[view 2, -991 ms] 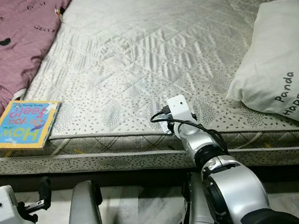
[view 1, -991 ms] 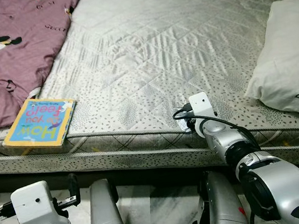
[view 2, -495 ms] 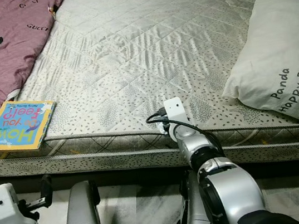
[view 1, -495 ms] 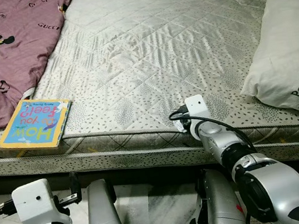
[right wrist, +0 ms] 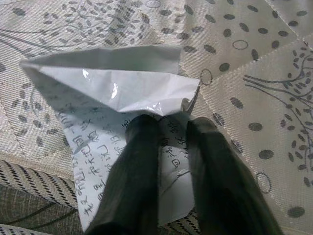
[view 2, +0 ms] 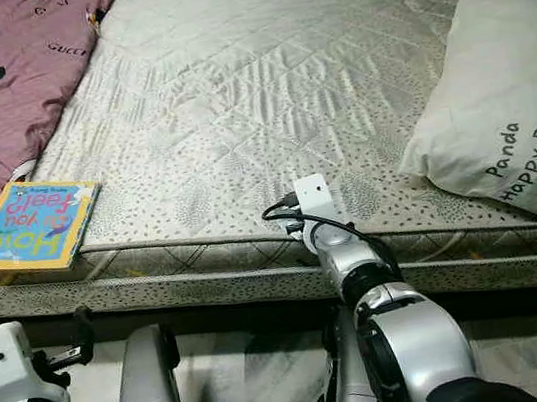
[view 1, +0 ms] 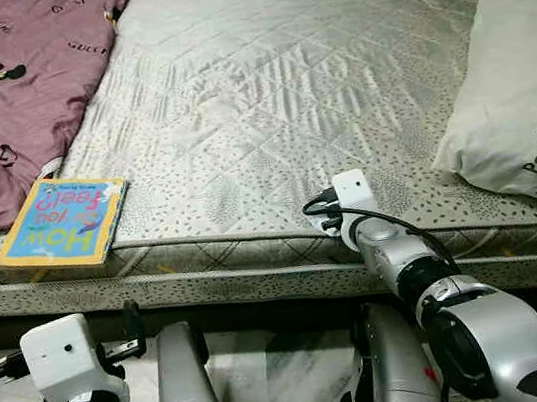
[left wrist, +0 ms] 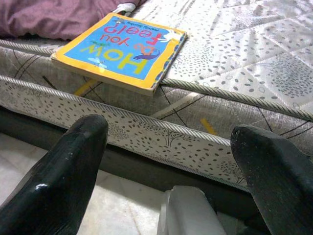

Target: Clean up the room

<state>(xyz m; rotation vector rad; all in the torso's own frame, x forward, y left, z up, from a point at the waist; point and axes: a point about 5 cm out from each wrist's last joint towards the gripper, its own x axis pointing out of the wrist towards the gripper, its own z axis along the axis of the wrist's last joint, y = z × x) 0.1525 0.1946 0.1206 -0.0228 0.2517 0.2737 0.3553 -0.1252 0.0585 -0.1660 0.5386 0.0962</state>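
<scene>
Right wrist view: right gripper (right wrist: 168,147) fingers nearly closed on white printed paper at patterned grey mattress (view 1: 262,91) edge. Scene unchanged over last half-second, grasp apparently settling. Left gripper (left wrist: 166,161) wide open, empty, facing yellow-blue picture book (left wrist: 122,49).

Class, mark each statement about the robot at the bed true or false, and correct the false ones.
1. The book lies at the mattress edge, beside the purple blanket. True.
2. The right gripper is closed on a piece of white paper. True.
3. The left gripper holds the book. False: it is open, below the mattress edge, short of the book.
4. The pillow lies on the floor. False: it rests on the mattress, on the robot's right.
</scene>
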